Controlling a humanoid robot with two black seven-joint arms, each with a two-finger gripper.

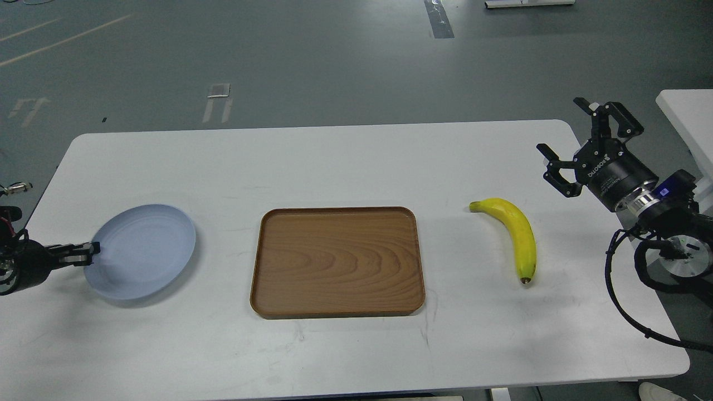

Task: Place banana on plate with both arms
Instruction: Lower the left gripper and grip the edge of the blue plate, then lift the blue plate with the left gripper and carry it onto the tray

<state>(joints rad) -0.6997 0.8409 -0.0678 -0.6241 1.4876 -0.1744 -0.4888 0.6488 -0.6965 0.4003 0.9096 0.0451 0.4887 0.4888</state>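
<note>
Left gripper [92,250] pinched plate [142,250] at its near rim, apparently to carry it. Right gripper [574,147] hung spread, empty. Banana [515,236] lay on table [356,161] just below-left of it, tray [337,262] between both.

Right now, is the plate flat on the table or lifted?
Lifted. The plate tilts, its left rim pinched by the left tool, and a shadow shows under its near edge.
</note>
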